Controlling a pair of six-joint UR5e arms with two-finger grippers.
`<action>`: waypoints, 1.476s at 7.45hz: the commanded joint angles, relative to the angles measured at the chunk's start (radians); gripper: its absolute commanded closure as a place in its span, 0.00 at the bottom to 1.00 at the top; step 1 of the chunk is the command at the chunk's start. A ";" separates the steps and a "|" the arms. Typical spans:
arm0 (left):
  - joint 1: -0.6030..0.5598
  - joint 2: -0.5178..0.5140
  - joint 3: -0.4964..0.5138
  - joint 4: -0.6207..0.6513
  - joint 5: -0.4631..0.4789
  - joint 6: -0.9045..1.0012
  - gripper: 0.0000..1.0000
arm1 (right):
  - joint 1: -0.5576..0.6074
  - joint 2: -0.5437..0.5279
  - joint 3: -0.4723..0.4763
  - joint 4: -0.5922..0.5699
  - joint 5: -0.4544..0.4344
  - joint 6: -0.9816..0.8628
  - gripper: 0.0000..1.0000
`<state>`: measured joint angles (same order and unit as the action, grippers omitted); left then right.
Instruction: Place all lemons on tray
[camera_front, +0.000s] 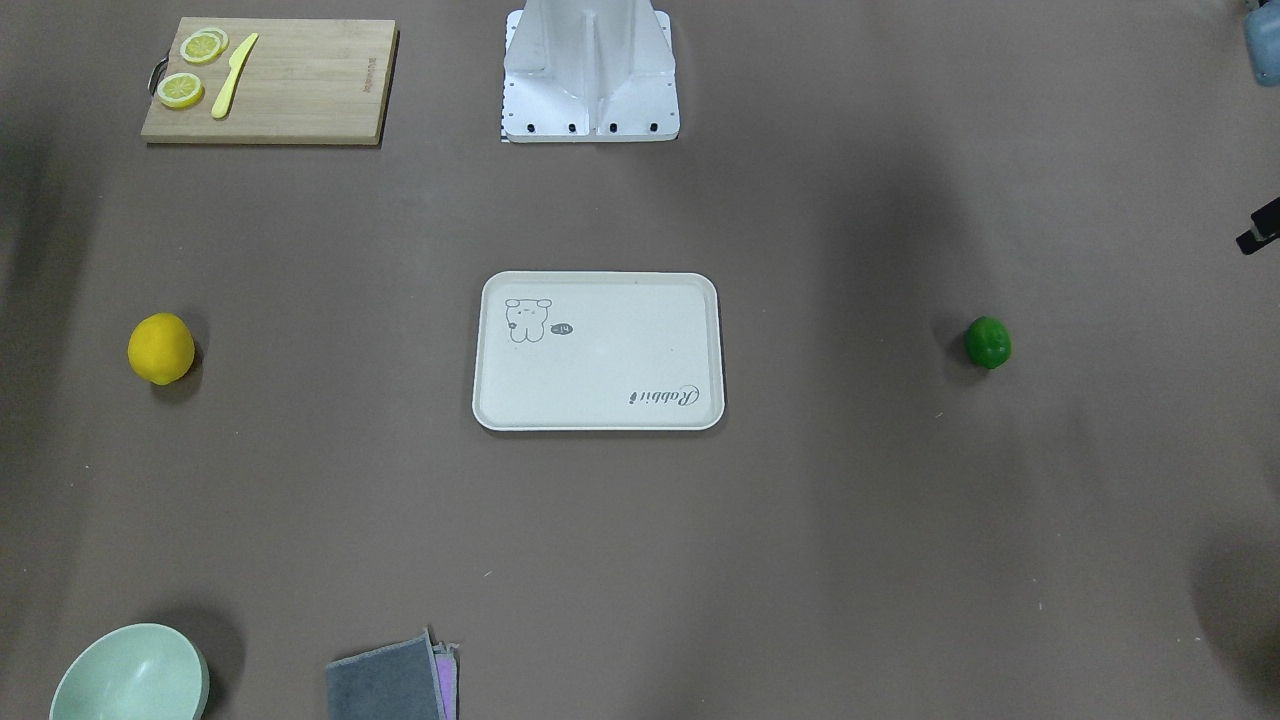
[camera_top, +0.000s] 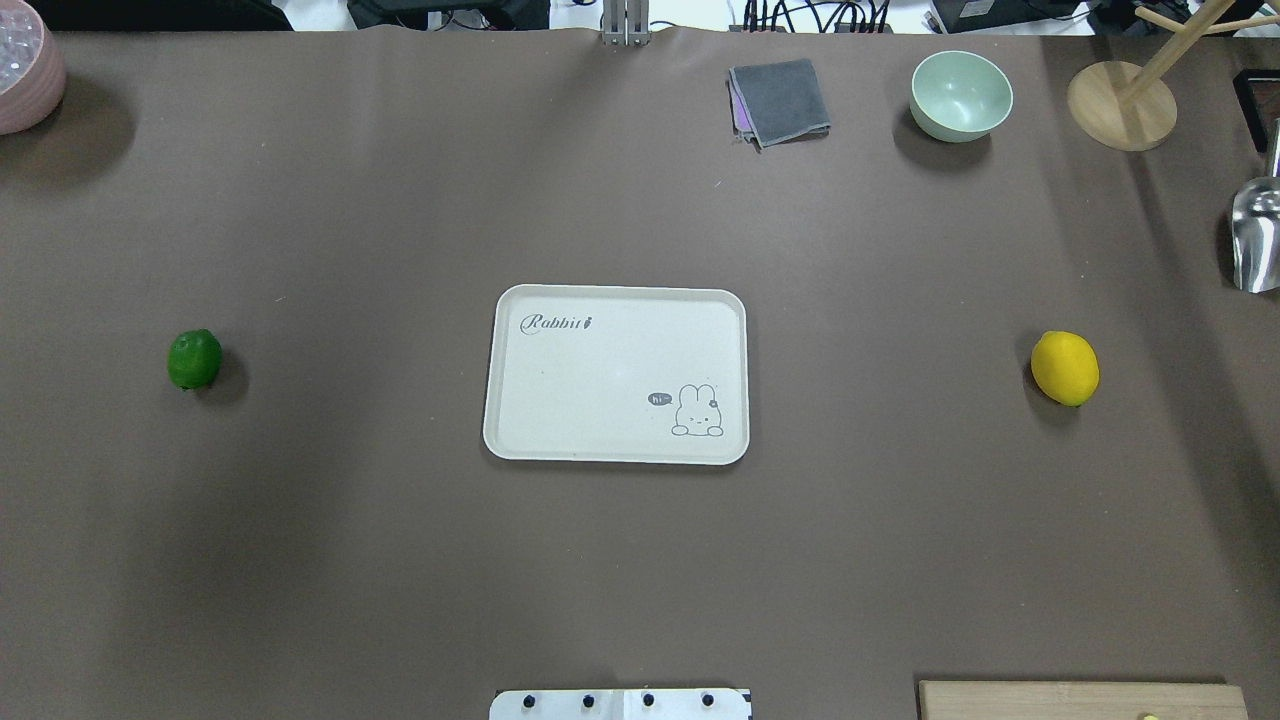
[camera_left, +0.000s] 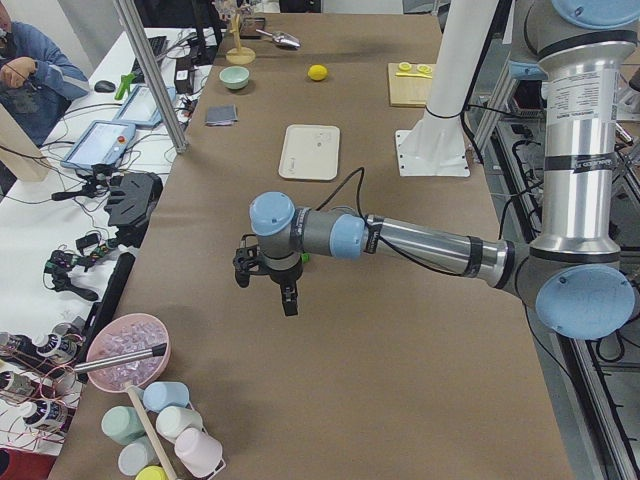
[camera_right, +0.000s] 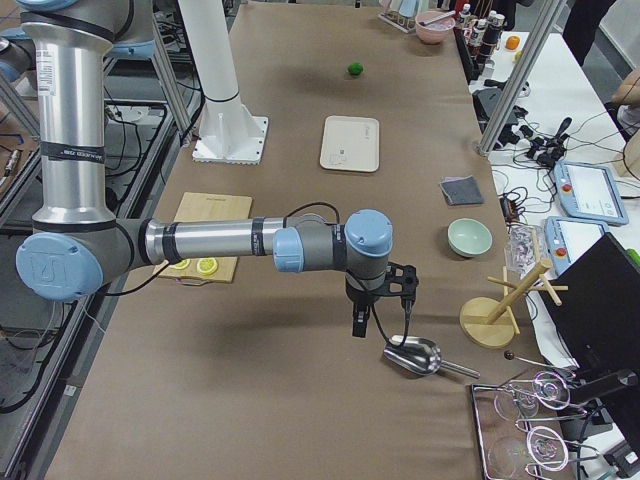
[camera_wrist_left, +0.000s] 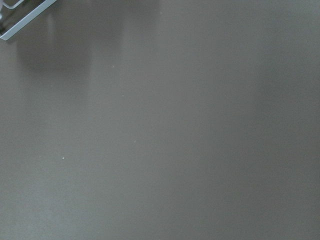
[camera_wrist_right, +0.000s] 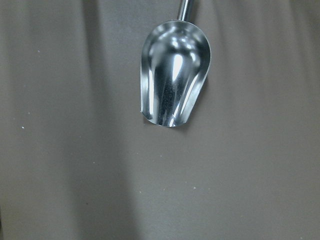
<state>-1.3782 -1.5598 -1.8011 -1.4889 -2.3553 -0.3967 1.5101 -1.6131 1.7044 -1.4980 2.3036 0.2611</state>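
The yellow lemon (camera_front: 161, 348) lies on the brown table on my right side; it also shows in the overhead view (camera_top: 1065, 368). The green lemon (camera_front: 988, 342) lies on my left side (camera_top: 194, 359). The off-white tray (camera_front: 600, 400) sits bare between them at the table's centre (camera_top: 600, 370). My left gripper (camera_left: 266, 290) shows only in the exterior left view, raised above the table near the green lemon; it is open. My right gripper (camera_right: 380, 310) shows only in the exterior right view, above a metal scoop; it is open too.
A wooden cutting board (camera_front: 270, 85) with lemon slices and a yellow knife lies near my base. A green bowl (camera_top: 961, 95), a grey cloth (camera_top: 780, 100), a wooden stand (camera_top: 1120, 105) and the metal scoop (camera_wrist_right: 172, 85) sit along the far and right edges. A pink bowl (camera_top: 25, 70) stands far left.
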 joint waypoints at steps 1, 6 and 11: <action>0.135 -0.113 0.029 -0.004 0.001 -0.199 0.03 | -0.124 0.033 -0.005 0.148 0.041 0.183 0.00; 0.323 -0.240 0.133 -0.069 0.043 -0.375 0.03 | -0.371 0.156 -0.009 0.154 0.018 0.305 0.00; 0.412 -0.195 0.230 -0.356 0.071 -0.580 0.03 | -0.484 0.156 -0.064 0.223 -0.041 0.306 0.00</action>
<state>-0.9927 -1.7637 -1.6130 -1.7360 -2.2864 -0.9009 1.0544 -1.4584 1.6555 -1.2842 2.2648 0.5660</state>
